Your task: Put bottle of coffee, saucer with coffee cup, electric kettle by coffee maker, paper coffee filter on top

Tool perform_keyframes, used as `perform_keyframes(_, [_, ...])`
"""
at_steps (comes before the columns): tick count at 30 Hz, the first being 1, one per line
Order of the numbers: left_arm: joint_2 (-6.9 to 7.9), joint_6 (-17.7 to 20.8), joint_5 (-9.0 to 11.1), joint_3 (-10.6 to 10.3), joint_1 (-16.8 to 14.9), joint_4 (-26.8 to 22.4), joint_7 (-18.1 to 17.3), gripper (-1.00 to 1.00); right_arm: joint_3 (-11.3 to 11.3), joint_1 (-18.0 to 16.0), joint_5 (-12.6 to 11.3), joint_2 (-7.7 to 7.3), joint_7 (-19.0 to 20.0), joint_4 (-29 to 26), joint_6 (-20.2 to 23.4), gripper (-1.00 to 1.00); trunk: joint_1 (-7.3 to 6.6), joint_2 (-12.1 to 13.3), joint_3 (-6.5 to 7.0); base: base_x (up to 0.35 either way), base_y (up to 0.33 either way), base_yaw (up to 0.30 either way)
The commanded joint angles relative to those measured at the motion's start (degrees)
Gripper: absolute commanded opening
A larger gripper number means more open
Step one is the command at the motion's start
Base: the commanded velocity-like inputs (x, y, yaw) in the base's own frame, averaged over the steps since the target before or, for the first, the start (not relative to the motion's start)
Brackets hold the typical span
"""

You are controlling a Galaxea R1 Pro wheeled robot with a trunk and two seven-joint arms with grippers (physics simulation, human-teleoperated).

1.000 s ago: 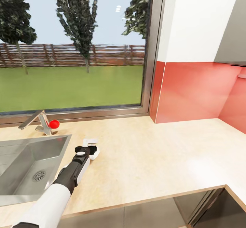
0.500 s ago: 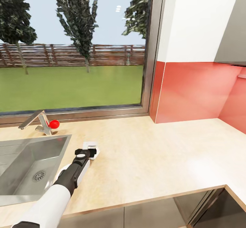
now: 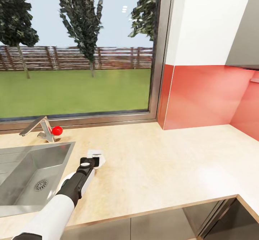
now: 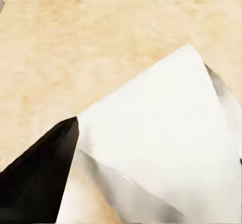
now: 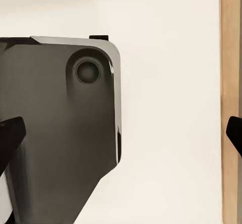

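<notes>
A white paper coffee filter (image 3: 97, 157) is at the tip of my left gripper (image 3: 94, 159), low over the light wood kitchen countertop (image 3: 162, 168) just right of the sink. In the left wrist view the folded filter (image 4: 161, 148) covers most of the picture, one black finger (image 4: 35, 178) presses its edge, and the other finger is hidden behind the paper. The gripper looks shut on it. My right gripper (image 5: 123, 136) is open, with a black fingertip (image 5: 10, 136) at the picture's edge.
An inset steel sink (image 3: 28, 175) lies left of the filter, with a faucet (image 3: 37, 126) and a red knob (image 3: 57, 130) behind it. A big window and a red backsplash (image 3: 208, 96) back the counter. A dark grey panel (image 5: 60, 123) fronts the right gripper.
My left gripper has drawn back a little toward me and down, bringing the filter closer to the countertop. The view itself has not shifted.
</notes>
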Motion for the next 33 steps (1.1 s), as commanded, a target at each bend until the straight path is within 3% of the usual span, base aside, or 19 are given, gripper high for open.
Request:
perform_keyframes(1, [0.02, 0.33, 0.2, -0.24, -0.04, -0.07, 0.39, -1.0, -0.03, -0.05, -0.12, 0.0, 0.02, 0.05, -0.2, 1.0, 0.04, -0.13, -0.13, 0.0, 0.0, 0.0])
perform_keyframes(33, [0.17, 0.99, 0.55, -0.22, -0.6, -1.18, -0.17, -1.0, -0.01, -0.05, -0.1, 0.0, 0.0, 0.05, -0.2, 1.0, 0.04, -0.13, -0.13, 0.0, 0.0, 0.0])
